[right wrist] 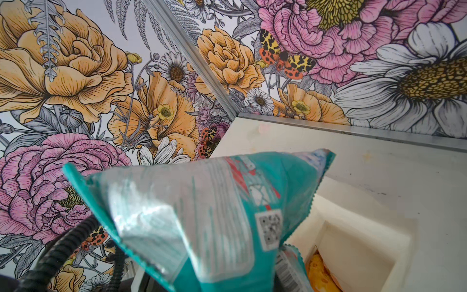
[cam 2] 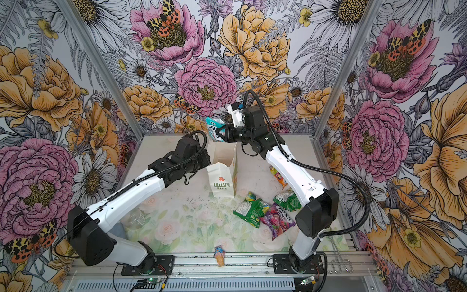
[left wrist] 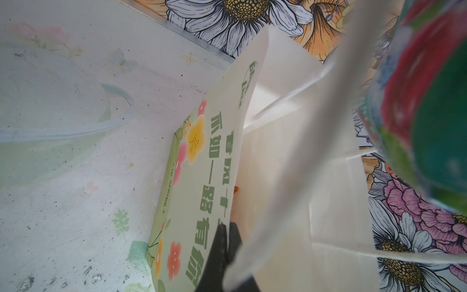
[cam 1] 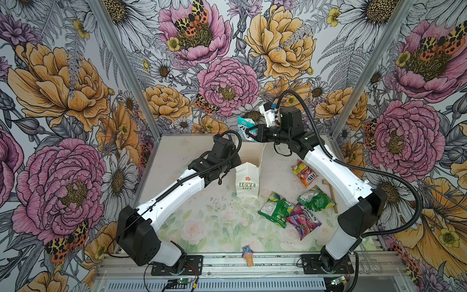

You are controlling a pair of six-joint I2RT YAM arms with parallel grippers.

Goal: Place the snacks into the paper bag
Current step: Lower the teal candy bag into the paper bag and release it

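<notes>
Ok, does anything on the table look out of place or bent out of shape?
The small ice-cream-cone trinket lies alone at the table's front edge, partly over the metal rail, apart from everything else. The paper bag's near narrow side looks creased and dips below its tall side. Nothing looks spilled or torn.

you're looking at a small cone trinket lying at six o'clock, a wooden mallet lying at three o'clock, and wire tongs sitting at four o'clock.
</notes>
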